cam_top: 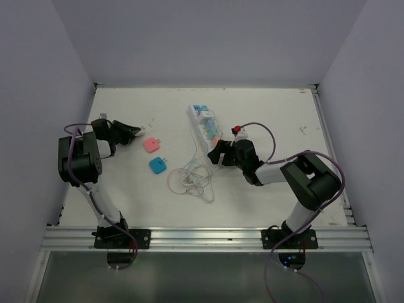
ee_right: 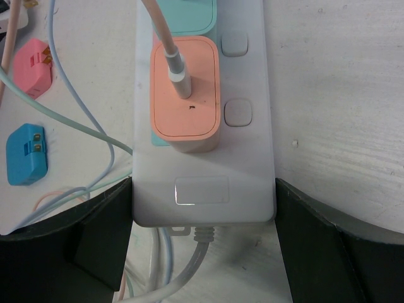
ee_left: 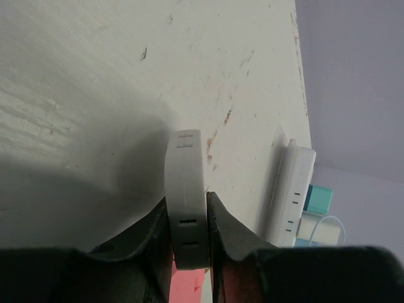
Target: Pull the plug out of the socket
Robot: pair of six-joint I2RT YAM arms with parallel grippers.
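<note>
The socket (cam_top: pixel 203 125) is a long white power strip lying mid-table. In the right wrist view the socket (ee_right: pixel 252 151) carries an orange plug (ee_right: pixel 185 95) with a pink-white cable, and a teal plug (ee_right: pixel 189 11) beyond it. My right gripper (cam_top: pixel 221 153) straddles the strip's cable end, and its fingers (ee_right: pixel 113 214) press both sides. My left gripper (cam_top: pixel 128 133) is at the far left, shut on a flat white plug (ee_left: pixel 185 164) held off the table. The strip also shows in the left wrist view (ee_left: pixel 291 189).
A loose pink plug cube (cam_top: pixel 150 144) and a blue plug cube (cam_top: pixel 157 165) lie left of the strip; both show in the right wrist view, pink (ee_right: pixel 31 66) and blue (ee_right: pixel 26 153). Tangled thin cables (cam_top: pixel 192 178) lie at the strip's near end. A red-tipped cable (cam_top: pixel 238 130) runs by the right arm.
</note>
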